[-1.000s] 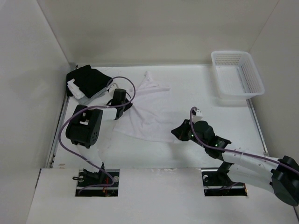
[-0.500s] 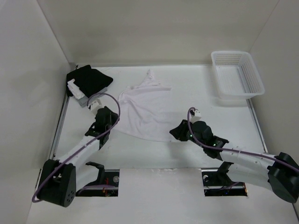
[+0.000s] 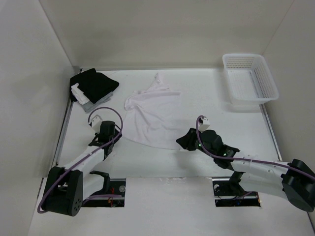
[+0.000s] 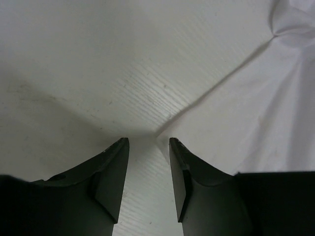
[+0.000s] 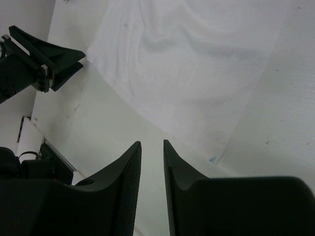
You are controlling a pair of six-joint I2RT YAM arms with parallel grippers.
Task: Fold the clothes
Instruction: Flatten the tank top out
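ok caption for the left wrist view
Left fingers open and empty above the table, white garment corner just ahead

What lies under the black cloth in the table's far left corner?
Beneath the black cloth, white and grey cloth pieces poke out at its left edge; how far they run underneath is covered.

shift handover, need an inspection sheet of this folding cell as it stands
surface: white table, faint specks
job's things: white garment spread but rumpled, unfolded
clutter: black cloth bundle far left corner; white mesh basket far right, looks empty
grippers: left tool open at garment's near left corner, holding nothing; right tool slightly open by its near right corner, holding nothing
cables: purple cable loops over left arm; second purple cable along right arm
surroundings: white walls on three sides
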